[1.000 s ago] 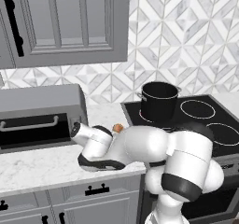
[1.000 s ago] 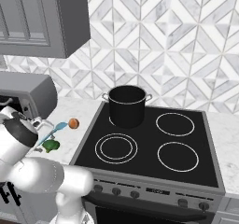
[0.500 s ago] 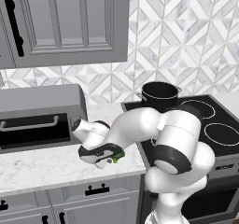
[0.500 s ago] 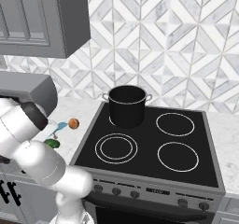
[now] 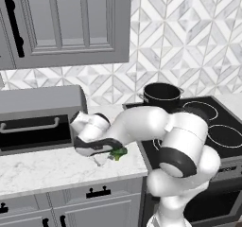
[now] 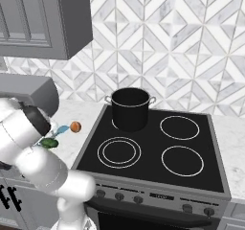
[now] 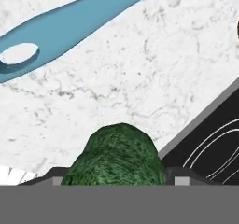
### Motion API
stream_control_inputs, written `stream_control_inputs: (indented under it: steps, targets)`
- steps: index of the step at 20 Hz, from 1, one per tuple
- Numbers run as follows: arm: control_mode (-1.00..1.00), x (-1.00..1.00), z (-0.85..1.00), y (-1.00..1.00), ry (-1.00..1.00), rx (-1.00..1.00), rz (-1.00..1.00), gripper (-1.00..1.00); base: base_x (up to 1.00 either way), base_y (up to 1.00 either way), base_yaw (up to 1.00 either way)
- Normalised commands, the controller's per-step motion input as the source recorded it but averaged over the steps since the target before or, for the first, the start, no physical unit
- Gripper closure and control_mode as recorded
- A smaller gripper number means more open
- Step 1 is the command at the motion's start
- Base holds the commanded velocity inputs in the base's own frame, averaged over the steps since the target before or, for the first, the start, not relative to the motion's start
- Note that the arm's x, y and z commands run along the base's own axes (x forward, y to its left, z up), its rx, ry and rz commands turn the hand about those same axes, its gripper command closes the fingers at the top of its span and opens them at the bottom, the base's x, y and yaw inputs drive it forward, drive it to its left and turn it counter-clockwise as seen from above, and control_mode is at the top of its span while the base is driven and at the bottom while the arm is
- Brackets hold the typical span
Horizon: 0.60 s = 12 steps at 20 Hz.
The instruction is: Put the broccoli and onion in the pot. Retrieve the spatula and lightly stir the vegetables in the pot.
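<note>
Only the onion is sitting out on the marble table (image 5: 42, 169) right now, and the white arm is bending low with the broccoli in its claw. Starting at the far left of the left base view, a grey box-shaped appliance (image 5: 40, 119) with a bar handle is standing against the backsplash. Just right of it, the claw (image 5: 109, 156) is pointing down at the table, with the broccoli (image 5: 118, 153) peeking out green at its tip. In the hand view the broccoli (image 7: 115, 157) is filling the six o'clock position, sitting between the two dark finger tips (image 7: 184, 176), which are holding it on both sides, and the claw is looking partly open around it. Up at eleven o'clock in that same view, the spatula (image 7: 70, 29) is lying flat on the marble, its handle hole toward nine o'clock. Moving right in the right base view, the broccoli (image 6: 49, 142) is held just above the table's front, the pale blue spatula (image 6: 61, 129) is lying just beyond it, and the onion (image 6: 75, 126) is resting beside the stove's edge. Further right, the pot (image 6: 130, 108) is standing upright at the back left of the black cooktop (image 6: 191, 143).
</note>
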Motion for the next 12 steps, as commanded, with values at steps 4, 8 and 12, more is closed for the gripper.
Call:
stream_control_inputs:
  steps: [4, 8, 12]
  targets:
    - [-1.00, -0.65, 1.00, -0.94, -0.20, 0.31, 0.00, 1.00, 0.00, 0.00, 0.00]
    - [-1.00, -0.36, 1.00, -1.00, -0.14, 0.37, 0.00, 1.00, 0.00, 0.00, 0.00]
    - [-1.00, -0.16, 0.94, -1.00, -0.07, 0.41, 0.00, 1.00, 0.00, 0.00, 0.00]
